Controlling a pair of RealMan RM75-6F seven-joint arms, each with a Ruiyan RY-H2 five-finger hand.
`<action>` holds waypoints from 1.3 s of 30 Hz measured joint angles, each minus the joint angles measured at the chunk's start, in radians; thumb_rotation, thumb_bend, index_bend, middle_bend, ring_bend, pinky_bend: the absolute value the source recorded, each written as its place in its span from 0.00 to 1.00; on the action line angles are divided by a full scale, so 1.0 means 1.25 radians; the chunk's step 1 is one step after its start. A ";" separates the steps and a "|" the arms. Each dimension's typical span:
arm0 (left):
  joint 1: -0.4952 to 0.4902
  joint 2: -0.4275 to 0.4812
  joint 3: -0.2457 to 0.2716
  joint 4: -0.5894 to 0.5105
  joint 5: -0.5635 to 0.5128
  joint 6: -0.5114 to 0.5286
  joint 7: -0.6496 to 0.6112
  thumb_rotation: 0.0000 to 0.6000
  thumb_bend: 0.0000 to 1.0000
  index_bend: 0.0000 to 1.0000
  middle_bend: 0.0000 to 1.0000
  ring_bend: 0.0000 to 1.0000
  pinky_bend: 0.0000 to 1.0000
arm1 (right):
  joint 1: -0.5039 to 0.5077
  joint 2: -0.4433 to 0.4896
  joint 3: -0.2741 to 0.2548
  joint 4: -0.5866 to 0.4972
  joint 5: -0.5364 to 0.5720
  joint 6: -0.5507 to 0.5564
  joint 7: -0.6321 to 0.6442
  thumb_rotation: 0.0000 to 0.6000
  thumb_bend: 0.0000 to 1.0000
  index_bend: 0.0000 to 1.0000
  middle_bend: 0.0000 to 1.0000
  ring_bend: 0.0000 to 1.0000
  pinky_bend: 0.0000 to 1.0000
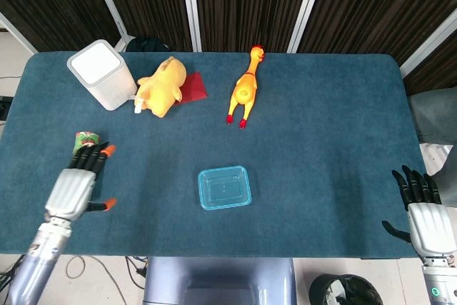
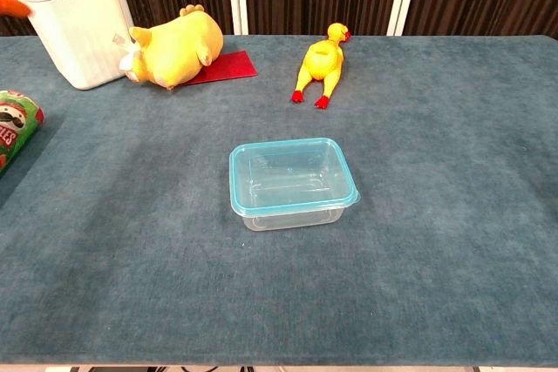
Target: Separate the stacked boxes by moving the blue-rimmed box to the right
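The boxes (image 2: pixel 292 184) are not yet parted: they sit nested as one clear stack with the blue rim on top, near the front middle of the table (image 1: pixel 335 126), and neither of my hands touches them. I judge this to be the reach, the very start of the job. Next I need a hand at the stack, fingers over the blue rim, to lift that box free of the one below and set it down to the right, where the cloth is bare. The lower box may ride up with it, so the other hand might have to steady it.

My right hand (image 1: pixel 427 213) hangs off the near right corner, fingers apart, holding nothing. My left hand (image 1: pixel 75 187) is over the table at the near left, fingers stretched and a little spread, thumb out, empty. It covers most of the can (image 1: pixel 84 137) in the head view, and I cannot tell whether it touches it.

Further back lie the rubber chicken (image 1: pixel 243 91), the yellow plush (image 1: pixel 162 87) on a red card (image 1: pixel 194 88), and the white bin (image 1: pixel 102 73).
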 measured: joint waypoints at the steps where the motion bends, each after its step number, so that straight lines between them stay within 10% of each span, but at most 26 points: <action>1: -0.016 -0.016 -0.005 -0.005 -0.021 -0.013 0.026 1.00 0.00 0.00 0.00 0.00 0.00 | 0.000 0.000 0.000 0.000 0.001 -0.001 0.000 1.00 0.15 0.00 0.00 0.00 0.00; 13: -0.137 -0.204 -0.037 0.023 -0.178 -0.055 0.223 1.00 0.00 0.00 0.00 0.00 0.00 | 0.001 0.001 0.001 -0.003 0.007 -0.006 0.005 1.00 0.15 0.00 0.00 0.00 0.00; 39: -0.251 -0.415 -0.038 0.100 -0.335 -0.024 0.313 1.00 0.00 0.00 0.00 0.00 0.00 | 0.002 0.001 0.004 -0.004 0.015 -0.012 0.009 1.00 0.15 0.00 0.00 0.00 0.00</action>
